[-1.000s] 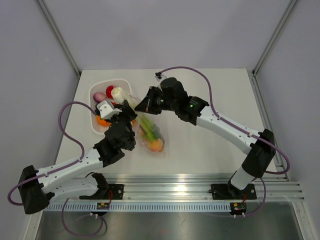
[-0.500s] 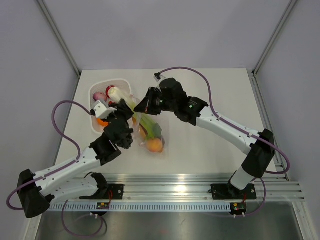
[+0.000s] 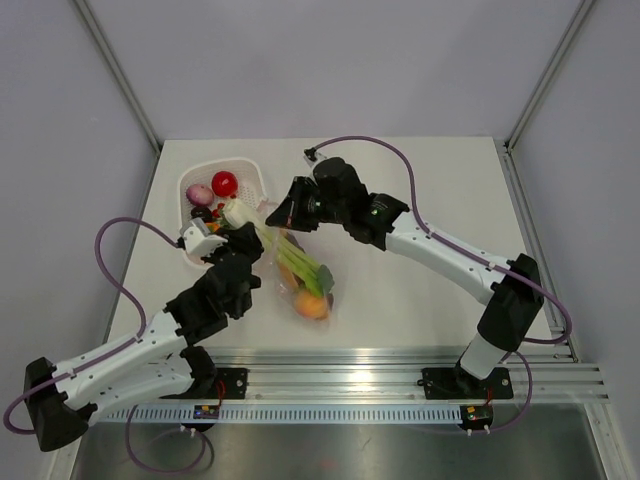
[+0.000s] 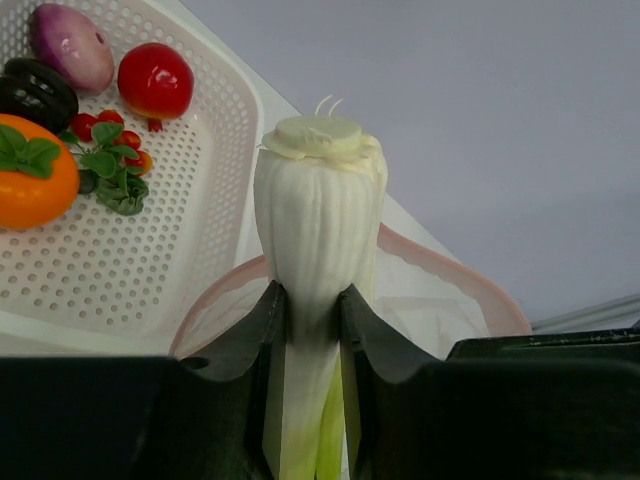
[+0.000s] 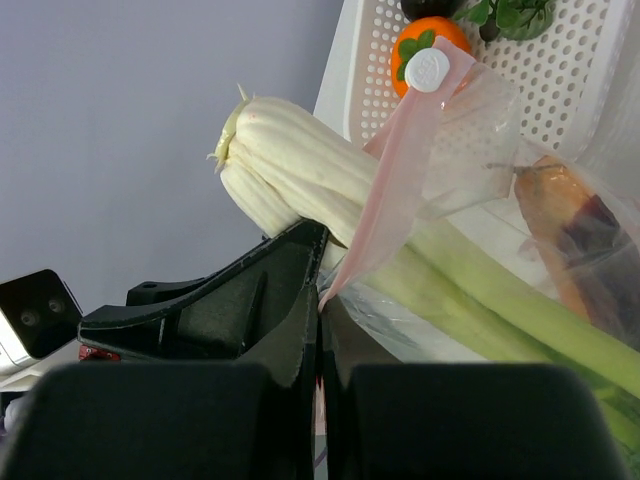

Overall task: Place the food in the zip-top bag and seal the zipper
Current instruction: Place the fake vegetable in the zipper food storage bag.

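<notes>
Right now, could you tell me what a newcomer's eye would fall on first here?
The big white-and-green celery stalk stands out first, clamped in the left jaws and poking into the clear bag at mid-table. The right jaws pinch the bag's pink edge, and a red tomato sits in the white basket at far left.

The left arm [image 3: 130, 350] and right arm [image 3: 450, 262] are white tubes joined by bulky black housings, with black brackets on the rail [image 3: 400, 385]. A purple cable [image 3: 97, 248] loops off each arm, away from the rail. A green light [image 3: 373, 209] glows on the right arm. The left tool [image 4: 312, 300] and right tool [image 5: 320, 300] have matte black fingers [image 4: 240, 360].
</notes>
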### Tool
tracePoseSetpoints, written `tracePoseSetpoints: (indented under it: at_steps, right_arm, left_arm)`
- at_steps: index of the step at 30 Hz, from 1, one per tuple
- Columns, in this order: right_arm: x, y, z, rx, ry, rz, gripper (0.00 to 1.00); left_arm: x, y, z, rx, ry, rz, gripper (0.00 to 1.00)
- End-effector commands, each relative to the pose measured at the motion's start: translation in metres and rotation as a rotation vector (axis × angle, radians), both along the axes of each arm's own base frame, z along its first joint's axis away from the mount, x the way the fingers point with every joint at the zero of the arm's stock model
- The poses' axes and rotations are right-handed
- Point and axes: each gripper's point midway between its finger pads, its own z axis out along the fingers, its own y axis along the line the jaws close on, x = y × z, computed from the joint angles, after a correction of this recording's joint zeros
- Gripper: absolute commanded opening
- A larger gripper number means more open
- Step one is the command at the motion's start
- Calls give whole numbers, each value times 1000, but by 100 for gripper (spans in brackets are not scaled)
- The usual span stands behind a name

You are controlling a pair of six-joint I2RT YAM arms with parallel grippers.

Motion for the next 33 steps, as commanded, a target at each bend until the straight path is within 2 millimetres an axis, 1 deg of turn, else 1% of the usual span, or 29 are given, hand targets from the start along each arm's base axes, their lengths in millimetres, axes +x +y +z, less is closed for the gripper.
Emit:
tracePoseSetpoints:
  at_steps: [1, 2, 5, 8, 9, 11, 13, 14, 16, 19, 21, 24, 28, 29, 30, 31, 32, 33]
  right_arm:
    - [-2, 11, 41, 91, -71, 17, 3]
    - [-2, 11, 42, 92, -72, 18, 3]
    - [-4, 10, 40, 85, -72, 21, 3]
    - [-6, 10, 40, 87, -73, 24, 3]
    - [-6, 9, 39, 85, -70, 22, 3]
    - [-8, 11, 41, 90, -73, 32, 3]
    - [-9, 12, 43, 95, -75, 37, 3]
    - [-9, 11, 44, 95, -77, 38, 3]
    - [-10, 12, 44, 93, -78, 42, 3]
    - [-10, 8, 43, 87, -80, 34, 3]
    - [-12, 6, 42, 84, -81, 32, 3]
    - [-13, 4, 41, 84, -84, 33, 4]
    - [-15, 3, 40, 87, -87, 40, 4]
    - [-17, 1, 39, 84, -87, 40, 4]
    - [-17, 0, 38, 82, -89, 41, 4]
    - [-18, 0, 38, 80, -93, 44, 4]
    - [-19, -1, 38, 80, -94, 45, 4]
    - [-20, -2, 37, 79, -97, 47, 4]
  left_arm:
    - [-1, -16, -3, -56, -2, -69, 0]
    - [0, -20, -6, -54, 6, -88, 0]
    - [2, -30, -1, -26, -11, -136, 0]
    - [4, -32, 14, 20, -45, -154, 0]
    - [5, -34, 22, 39, -69, -165, 0]
    - [6, -39, 27, 45, -83, -189, 0]
    - [9, -47, 24, 59, -81, -210, 0]
    - [10, -50, 20, 65, -71, -218, 0]
    - [12, -57, 3, 71, -39, -228, 0]
    - [9, -61, -15, 36, -9, -249, 0]
    - [7, -64, -15, 12, -29, -276, 0]
    - [5, -61, -21, 38, -13, -269, 0]
    - [3, -56, -15, 65, -14, -271, 0]
    - [1, -53, -11, 67, -21, -272, 1]
    - [1, -52, -9, 89, -21, -273, 5]
    - [0, -50, -7, 97, -23, -275, 12]
    - [0, -49, -4, 124, -18, -283, 30]
    - [-1, -48, -1, 133, -17, -287, 36]
